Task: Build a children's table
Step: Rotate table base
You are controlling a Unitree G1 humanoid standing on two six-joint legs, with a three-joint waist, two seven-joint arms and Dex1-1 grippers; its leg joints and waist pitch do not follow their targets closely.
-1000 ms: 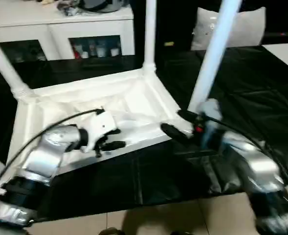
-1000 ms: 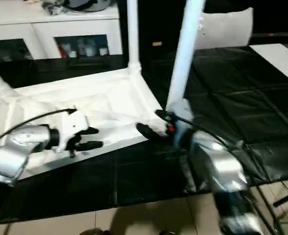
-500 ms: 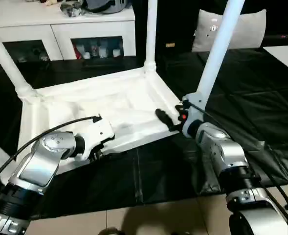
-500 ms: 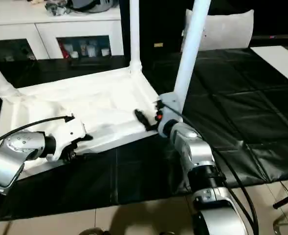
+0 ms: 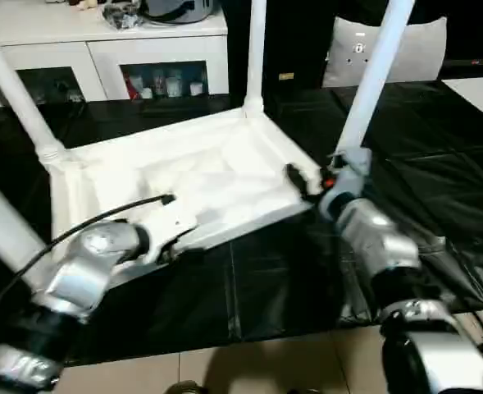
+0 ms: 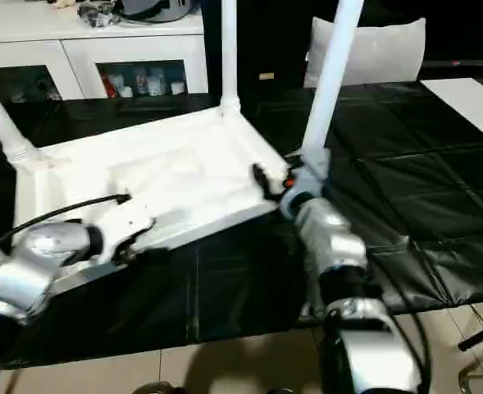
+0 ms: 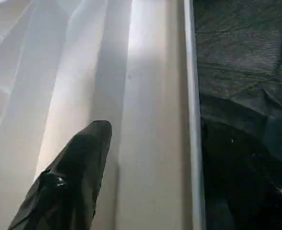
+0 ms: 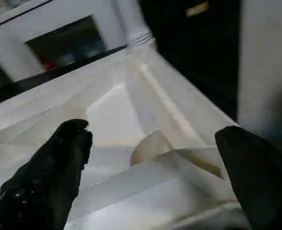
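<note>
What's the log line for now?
table: upside down, legs up | left gripper: at near rim | right gripper: open, at corner

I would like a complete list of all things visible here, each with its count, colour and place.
table top: one, white, upside down on the black mat
legs: four, white, standing up from the top's corners, one cut off at the picture's left edge
mat: one, black, under the top
cabinet: one, white, behind the mat, small items behind its glass
pillow: one, white, back right
left gripper: one, black, open across the top's near rim
right gripper: one, black, open at the near right corner
</note>
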